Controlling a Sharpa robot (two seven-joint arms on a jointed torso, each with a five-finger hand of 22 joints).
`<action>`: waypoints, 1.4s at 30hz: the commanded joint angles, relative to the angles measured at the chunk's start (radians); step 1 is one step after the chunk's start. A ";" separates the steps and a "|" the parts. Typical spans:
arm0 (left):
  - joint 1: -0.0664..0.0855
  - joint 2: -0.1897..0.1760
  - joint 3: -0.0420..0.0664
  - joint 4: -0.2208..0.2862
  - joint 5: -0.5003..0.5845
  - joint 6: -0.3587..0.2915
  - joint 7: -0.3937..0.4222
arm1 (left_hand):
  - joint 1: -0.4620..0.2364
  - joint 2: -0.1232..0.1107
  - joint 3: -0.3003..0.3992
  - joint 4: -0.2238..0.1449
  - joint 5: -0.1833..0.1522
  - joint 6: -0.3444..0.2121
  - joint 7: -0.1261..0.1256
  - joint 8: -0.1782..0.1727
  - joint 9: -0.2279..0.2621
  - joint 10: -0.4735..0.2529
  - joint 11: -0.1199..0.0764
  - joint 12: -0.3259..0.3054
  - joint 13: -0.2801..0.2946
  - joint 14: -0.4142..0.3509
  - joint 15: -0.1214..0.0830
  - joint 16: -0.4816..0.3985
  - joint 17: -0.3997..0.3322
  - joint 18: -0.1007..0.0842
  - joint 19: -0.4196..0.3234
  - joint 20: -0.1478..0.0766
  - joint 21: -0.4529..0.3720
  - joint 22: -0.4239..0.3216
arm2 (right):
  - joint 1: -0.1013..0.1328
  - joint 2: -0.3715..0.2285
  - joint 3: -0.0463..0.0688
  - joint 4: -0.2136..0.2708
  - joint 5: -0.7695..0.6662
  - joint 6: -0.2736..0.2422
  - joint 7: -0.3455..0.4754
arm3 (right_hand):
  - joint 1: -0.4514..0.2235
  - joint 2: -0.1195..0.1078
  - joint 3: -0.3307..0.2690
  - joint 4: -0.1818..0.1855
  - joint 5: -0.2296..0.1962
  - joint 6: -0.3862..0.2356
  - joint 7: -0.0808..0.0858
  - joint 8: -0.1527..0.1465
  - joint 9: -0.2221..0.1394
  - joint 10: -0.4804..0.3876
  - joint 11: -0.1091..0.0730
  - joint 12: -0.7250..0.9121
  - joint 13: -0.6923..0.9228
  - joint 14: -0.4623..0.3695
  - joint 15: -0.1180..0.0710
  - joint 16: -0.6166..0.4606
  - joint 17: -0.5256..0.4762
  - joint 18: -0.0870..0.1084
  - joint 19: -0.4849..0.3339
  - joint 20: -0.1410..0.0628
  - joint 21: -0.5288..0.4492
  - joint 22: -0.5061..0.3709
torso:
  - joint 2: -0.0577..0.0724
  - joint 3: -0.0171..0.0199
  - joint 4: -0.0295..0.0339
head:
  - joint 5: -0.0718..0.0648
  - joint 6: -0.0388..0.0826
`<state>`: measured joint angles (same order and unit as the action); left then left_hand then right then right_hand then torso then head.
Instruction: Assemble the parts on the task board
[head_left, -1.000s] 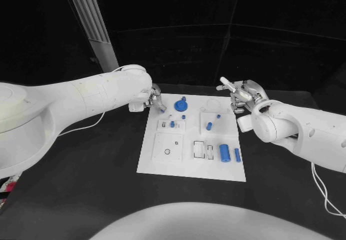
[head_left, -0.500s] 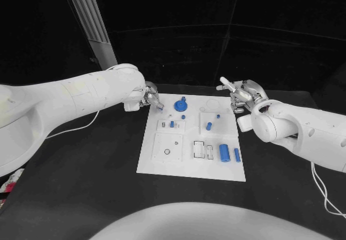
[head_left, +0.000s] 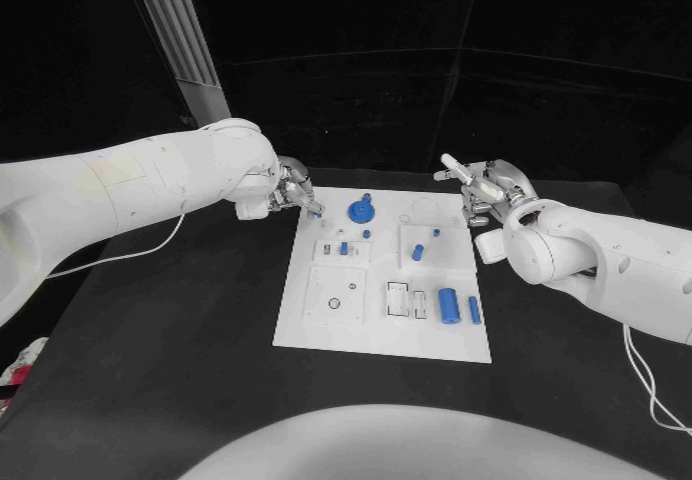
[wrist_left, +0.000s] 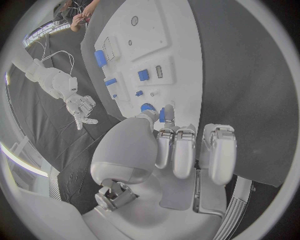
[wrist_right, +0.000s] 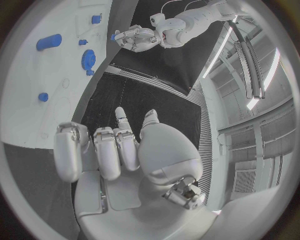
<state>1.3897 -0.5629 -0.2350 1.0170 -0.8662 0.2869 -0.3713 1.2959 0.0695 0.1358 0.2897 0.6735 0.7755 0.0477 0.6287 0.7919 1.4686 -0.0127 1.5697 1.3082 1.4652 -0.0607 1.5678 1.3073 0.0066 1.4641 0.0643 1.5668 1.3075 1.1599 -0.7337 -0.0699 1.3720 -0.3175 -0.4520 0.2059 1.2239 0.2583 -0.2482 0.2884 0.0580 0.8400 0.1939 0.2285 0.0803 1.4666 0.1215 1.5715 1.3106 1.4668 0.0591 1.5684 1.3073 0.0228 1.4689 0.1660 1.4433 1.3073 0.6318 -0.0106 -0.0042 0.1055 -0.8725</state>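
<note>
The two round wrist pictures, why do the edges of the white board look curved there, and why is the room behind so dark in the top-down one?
Left wrist view: a fisheye lens bows the straight edges of the white rectangular task board. Right wrist view: same bending, with bright ceiling strip lights glaring. Head view: the black table and unlit background swallow light, so the board stands out.

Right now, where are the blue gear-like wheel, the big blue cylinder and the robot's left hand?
blue gear-like wheel (head_left: 361, 211): head view, on its round face.
big blue cylinder (head_left: 449, 302): head view, mid-length on its side.
left hand (head_left: 294, 195): head view, middle of the hand.
</note>
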 joint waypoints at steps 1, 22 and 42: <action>0.004 -0.018 0.000 0.032 0.013 0.031 -0.016 | 0.003 -0.005 0.005 0.002 0.003 0.004 0.000 0.006 0.001 0.102 -0.001 0.001 0.263 0.106 -0.004 0.003 0.263 -0.005 0.101 -0.008 -0.002 0.261 | 0.002 -0.001 0.001 0.001 0.000 -0.003 0.004 | 0.008 0.005 -0.006 0.001 0.006 -0.003 -0.004 0.006 -0.001 0.104 -0.005 -0.001 0.260 0.104 -0.004 0.002 0.263 0.013 0.013 -0.004 -0.005 0.203 | 0.001 -0.0005 0.0003 | -0.002 0.000; 0.007 -0.067 0.000 0.155 0.014 0.090 -0.171 | -0.003 -0.003 0.006 0.004 0.002 0.005 0.002 0.006 0.002 0.102 0.001 0.001 0.263 0.106 -0.005 0.003 0.263 -0.003 0.098 -0.009 -0.005 0.259 | 0.002 -0.001 0.000 0.001 0.000 -0.004 0.004 | 0.008 0.005 -0.006 0.001 0.006 -0.003 -0.004 0.006 -0.001 0.104 -0.005 -0.001 0.260 0.104 -0.004 0.002 0.263 0.013 0.013 -0.004 -0.005 0.203 | 0.001 0.0002 -0.0003 | 0.006 0.000; -0.002 -0.035 0.000 0.148 0.014 0.105 -0.201 | -0.011 0.005 0.010 0.004 0.003 0.002 0.005 0.005 0.002 0.102 0.002 0.001 0.263 0.106 -0.004 0.003 0.263 -0.003 0.095 -0.009 -0.007 0.258 | 0.002 0.000 0.000 0.002 0.000 -0.003 0.004 | 0.008 0.005 -0.006 0.001 0.006 -0.003 -0.004 0.006 -0.001 0.104 -0.005 -0.001 0.260 0.104 -0.004 0.002 0.263 0.013 0.013 -0.004 -0.005 0.203 | 0.001 -0.0002 -0.0004 | 0.007 0.000</action>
<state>1.3871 -0.5993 -0.2356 1.1663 -0.8551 0.3785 -0.5627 1.2898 0.0728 0.1398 0.2945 0.6734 0.7734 0.0499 0.6313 0.7925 1.4685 -0.0126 1.5697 1.3082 1.4652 -0.0606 1.5678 1.3073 0.0067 1.4674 0.0610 1.5625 1.3075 1.1599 -0.7333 -0.0699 1.3728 -0.3174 -0.4522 0.2042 1.2239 0.2583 -0.2482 0.2884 0.0580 0.8400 0.1939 0.2285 0.0804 1.4666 0.1215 1.5715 1.3103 1.4668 0.0591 1.5684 1.3073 0.0228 1.4689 0.1660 1.4434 1.3073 0.6329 -0.0109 -0.0045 0.1127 -0.8725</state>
